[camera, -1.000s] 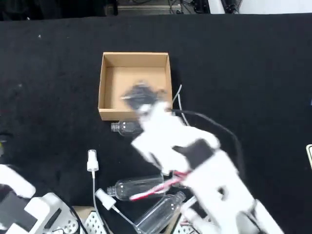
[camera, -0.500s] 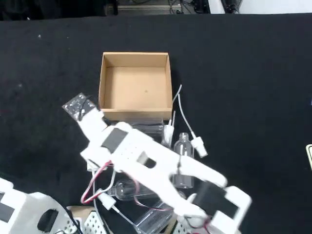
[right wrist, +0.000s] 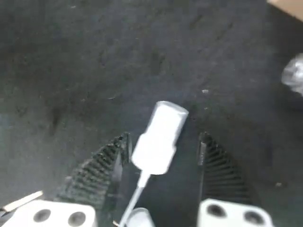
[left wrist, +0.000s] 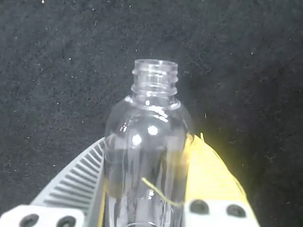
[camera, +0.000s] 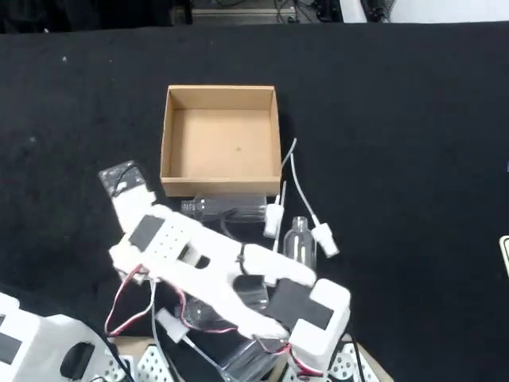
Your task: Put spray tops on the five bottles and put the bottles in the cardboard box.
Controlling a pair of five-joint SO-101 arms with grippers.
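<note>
Farthest left, the left gripper (left wrist: 147, 158) is clamped on a clear bottle (left wrist: 154, 101). The bottle is transparent plastic with a rounded shoulder and an open threaded neck. Its body is wedged between the grey and yellow jaws, and the neck pokes out past their tips over the black cloth (left wrist: 57, 56). Next across, the right gripper (camera: 121, 178) sits well in front of the near-left corner of the cardboard box (camera: 165, 135). Its wrist camera shows me the jaws standing apart with a white spray top (right wrist: 162, 127) lying on the cloth between them. The top is closer to one serrated finger (right wrist: 102, 165) than the other, and its thin tube trails back toward the wrist. I cannot tell whether it touches that finger. The right arm (camera: 238, 274) stretches across the space in front of the box and covers part of the clutter there. Against the box's near wall lies a second bottle (camera: 227, 210), and just right of it a second spray top (camera: 273, 219). Then comes a third bottle (camera: 299, 239), neck toward the box and base under the arm. Last is a third spray top (camera: 324, 237), whose tube runs up beside the box's right wall.
</note>
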